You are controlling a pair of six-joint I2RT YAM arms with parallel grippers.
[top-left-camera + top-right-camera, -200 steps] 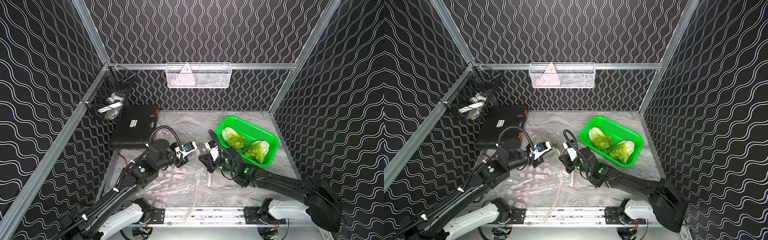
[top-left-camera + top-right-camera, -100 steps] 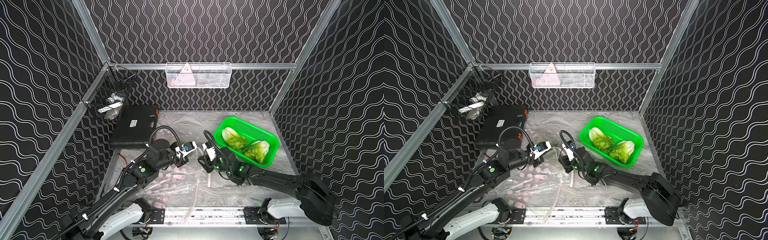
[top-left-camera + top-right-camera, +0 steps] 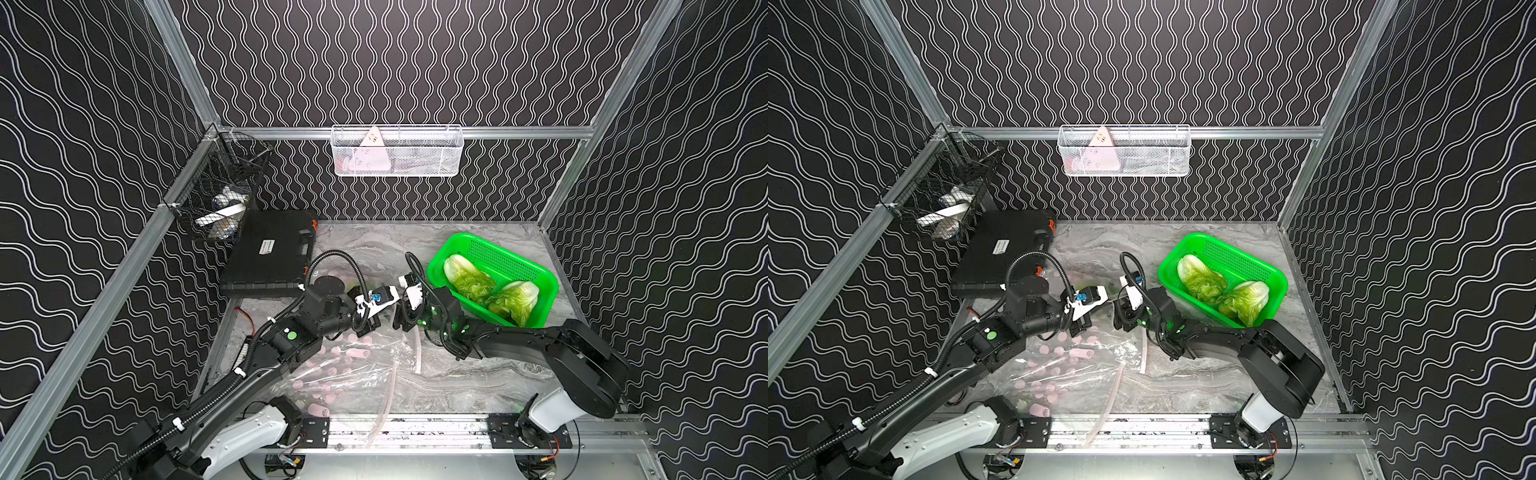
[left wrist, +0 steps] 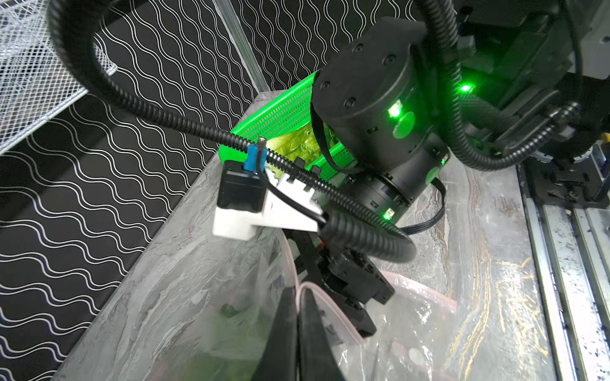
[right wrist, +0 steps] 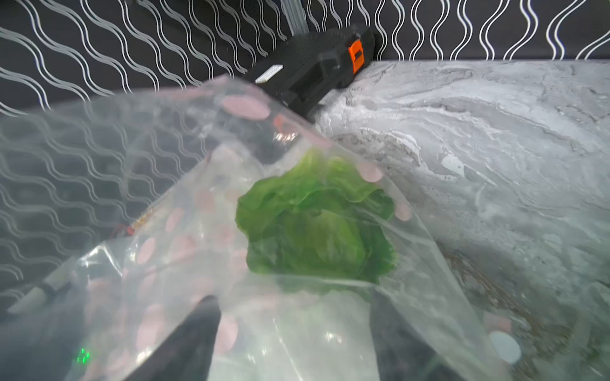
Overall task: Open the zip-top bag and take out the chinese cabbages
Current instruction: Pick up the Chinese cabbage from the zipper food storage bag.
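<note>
The clear zip-top bag [image 3: 357,374] with pink dots lies on the table at the front middle, seen in both top views [image 3: 1075,374]. My left gripper [image 4: 298,293] is shut on its pink zip rim [image 4: 330,316] and holds it up. My right gripper [image 5: 297,330] is open at the bag's mouth, with its fingers wide apart and plastic film across them. One of the chinese cabbages [image 5: 317,227] lies inside the bag just ahead of it, untouched. Two more cabbages [image 3: 467,276] [image 3: 515,299] lie in the green basket [image 3: 536,266] at the right.
A black tool case [image 3: 270,253] lies at the back left, close behind the left arm. A black wire basket [image 3: 220,199] hangs on the left wall and a white one [image 3: 397,151] on the back wall. A metal rail [image 3: 415,428] runs along the front edge.
The right gripper's jaws have opened wide, and it has moved a little left, toward the bag's mouth. The left gripper still holds the rim in the same place.
</note>
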